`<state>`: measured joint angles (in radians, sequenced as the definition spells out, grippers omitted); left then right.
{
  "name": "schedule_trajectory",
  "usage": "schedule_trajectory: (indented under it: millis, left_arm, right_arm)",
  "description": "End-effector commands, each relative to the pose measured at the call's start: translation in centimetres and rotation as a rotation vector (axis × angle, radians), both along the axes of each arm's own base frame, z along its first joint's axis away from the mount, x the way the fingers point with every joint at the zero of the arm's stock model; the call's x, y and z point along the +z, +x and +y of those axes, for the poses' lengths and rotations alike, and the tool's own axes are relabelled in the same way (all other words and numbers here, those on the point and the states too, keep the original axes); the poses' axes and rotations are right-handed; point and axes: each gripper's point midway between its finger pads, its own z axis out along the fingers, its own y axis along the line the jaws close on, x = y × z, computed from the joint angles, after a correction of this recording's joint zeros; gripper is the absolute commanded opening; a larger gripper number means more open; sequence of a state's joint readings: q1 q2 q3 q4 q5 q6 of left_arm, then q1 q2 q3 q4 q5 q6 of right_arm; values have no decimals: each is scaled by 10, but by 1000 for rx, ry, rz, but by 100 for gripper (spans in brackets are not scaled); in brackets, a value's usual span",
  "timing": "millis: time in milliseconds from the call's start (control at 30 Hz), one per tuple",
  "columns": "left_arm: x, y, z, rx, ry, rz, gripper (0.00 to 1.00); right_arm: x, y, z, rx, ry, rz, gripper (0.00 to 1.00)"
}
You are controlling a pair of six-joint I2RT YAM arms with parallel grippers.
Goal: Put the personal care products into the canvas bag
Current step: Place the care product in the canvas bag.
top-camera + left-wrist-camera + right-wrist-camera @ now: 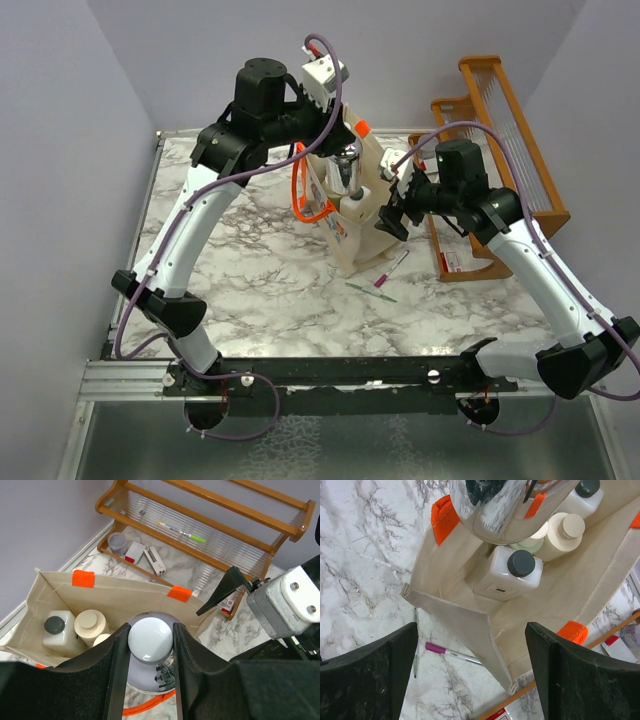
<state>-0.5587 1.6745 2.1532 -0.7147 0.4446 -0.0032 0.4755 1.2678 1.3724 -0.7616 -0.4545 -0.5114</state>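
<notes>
With our left gripper (pixel 149 628) we grip the chrome bottle (pixel 149 642) over the mouth of the canvas bag (pixel 125 600). Other bottles (pixel 507 575) sit inside the bag. Our right gripper (pixel 471 627) stands wide open beside it.

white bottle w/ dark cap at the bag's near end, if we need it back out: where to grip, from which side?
I'd grip the dark cap of the white bottle, from straight above. It stands upright in the canvas bag; the bag wall and the beige bottle crowd its sides.

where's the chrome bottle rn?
Chrome bottle is centre of the left wrist view, held by the left gripper over the mouth of the canvas bag.
</notes>
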Motion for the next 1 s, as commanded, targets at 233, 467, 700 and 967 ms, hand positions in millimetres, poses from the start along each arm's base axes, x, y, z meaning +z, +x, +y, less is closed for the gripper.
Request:
schedule_trajectory:
  millis: [233,467,700,967]
  left_arm:
    - [37,3,-23,-54,-168,-62,0]
    - [22,7,-27,-58,-164,-18,0]
    - [4,8,-31,-73,-149,16,0]
    - [-13,0,-38,-120,-175,59,0]
  right_arm:
    - [-12,5,1,45,-34,-11,85]
    - [-27,6,1,57,-65,8,79]
    - [-37,5,-1,61,-82,21,70]
    - [-42,0,-4,70,-96,27,53]
